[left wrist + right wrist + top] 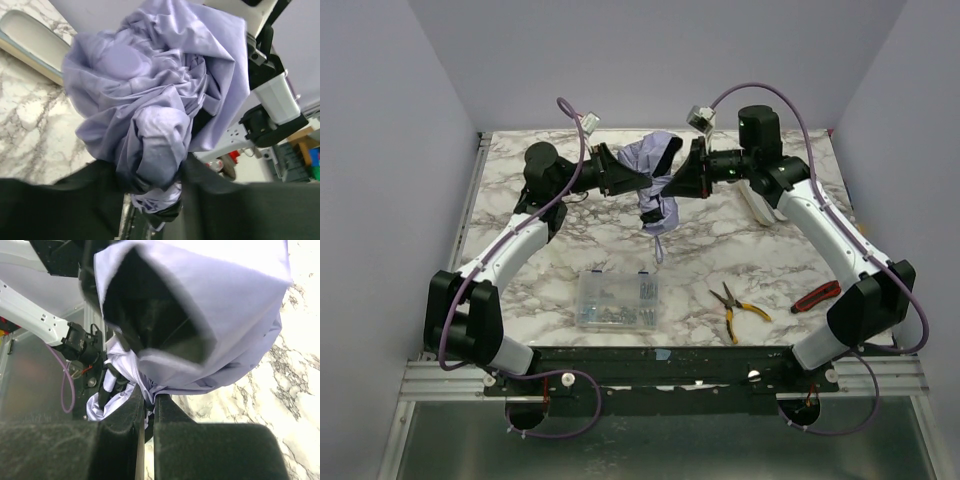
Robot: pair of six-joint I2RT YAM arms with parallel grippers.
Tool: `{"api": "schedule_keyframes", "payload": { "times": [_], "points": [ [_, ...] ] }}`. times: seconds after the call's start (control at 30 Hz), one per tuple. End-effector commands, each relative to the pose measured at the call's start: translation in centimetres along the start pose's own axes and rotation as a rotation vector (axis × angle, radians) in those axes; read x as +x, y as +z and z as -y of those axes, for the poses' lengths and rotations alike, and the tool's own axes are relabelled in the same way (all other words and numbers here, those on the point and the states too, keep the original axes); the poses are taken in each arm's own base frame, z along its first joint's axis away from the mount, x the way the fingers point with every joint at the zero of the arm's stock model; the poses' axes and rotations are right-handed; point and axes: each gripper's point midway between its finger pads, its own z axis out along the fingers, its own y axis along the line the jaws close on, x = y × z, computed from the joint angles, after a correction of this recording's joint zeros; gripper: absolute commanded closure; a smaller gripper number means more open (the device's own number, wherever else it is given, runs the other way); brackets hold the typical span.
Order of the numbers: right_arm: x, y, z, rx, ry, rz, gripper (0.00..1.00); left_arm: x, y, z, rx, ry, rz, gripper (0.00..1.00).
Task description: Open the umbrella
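Observation:
The umbrella (658,175), a crumpled pale lilac canopy with a black underside, hangs in the air above the back middle of the table, held between both arms. My left gripper (632,182) is closing on its left side; in the left wrist view the bunched lilac cloth (150,100) fills the frame and its folded end sits between my fingers (90,200). My right gripper (682,182) is shut on a fold of the canopy (200,315) from the right, the cloth pinched in the narrow gap (149,399). A lilac strap (659,245) dangles below.
A clear plastic box of screws (616,298) lies at the front middle. Yellow-handled pliers (738,306) and a red-handled tool (816,295) lie at the front right. A cream sleeve (756,205) lies under the right arm, also seen in the left wrist view (30,42).

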Motion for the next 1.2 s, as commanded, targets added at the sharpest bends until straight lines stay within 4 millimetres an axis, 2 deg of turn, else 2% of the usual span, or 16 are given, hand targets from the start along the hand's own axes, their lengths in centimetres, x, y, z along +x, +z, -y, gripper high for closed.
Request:
{"api": "schedule_keyframes", "payload": {
  "times": [0.0,0.07,0.13,0.2,0.23,0.33,0.37,0.4,0.57,0.7,0.8,0.97,1.07,1.17],
  "points": [
    [-1.9,-0.5,-1.1,0.018,-0.064,0.041,0.94,-0.8,0.1,2.4,0.082,0.054,0.015,0.83],
    [-2.1,-0.8,-0.8,0.05,-0.056,0.041,0.79,-1.0,-0.2,2.4,0.078,0.058,0.019,0.98],
    [-2.5,-1.1,-0.6,0.078,-0.047,0.04,0.58,-1.5,-0.6,2.4,0.069,0.056,0.036,1.0],
    [-2.7,-1.5,-0.4,0.106,-0.011,0.04,0.3,-2.2,-1.1,2.5,0.059,0.046,0.065,1.0],
    [-2.5,-1.6,-0.2,0.12,0.015,0.037,0.21,-2.6,-1.2,2.7,0.059,0.047,0.079,1.0],
    [-1.2,-1.3,-0.4,0.092,0.064,0.022,0.13,-3.5,-1.3,3.3,0.066,0.044,0.098,1.0],
    [-0.8,-1.1,-0.6,0.076,0.081,0.025,0.04,-3.6,-1.3,3.5,0.071,0.044,0.101,1.0],
    [-0.6,-0.9,-0.4,0.076,0.09,0.04,0.0,-3.8,-1.3,3.7,0.078,0.041,0.105,1.0],
    [-1.9,0.5,0.1,0.05,0.114,0.103,0.0,-3.7,-1.1,4.3,0.096,0.043,0.097,1.0],
    [-2.8,2.1,-1.6,-0.044,0.108,0.117,0.0,-3.4,-0.8,4.7,0.099,0.045,0.092,1.0],
    [-1.9,2.9,-2.6,-0.098,0.107,0.093,0.06,-3.3,-0.8,5.3,0.117,0.052,0.092,1.0],
    [0.2,3.0,-2.9,-0.131,0.149,0.058,0.28,-4.4,-1.4,6.4,0.146,0.09,0.129,1.0],
    [0.7,3.0,-3.0,-0.136,0.168,0.066,0.44,-5.0,-1.7,6.7,0.149,0.102,0.15,1.0],
    [0.2,3.0,-3.2,-0.138,0.161,0.081,0.74,-4.9,-1.9,6.7,0.145,0.1,0.146,1.0]
  ]
}}
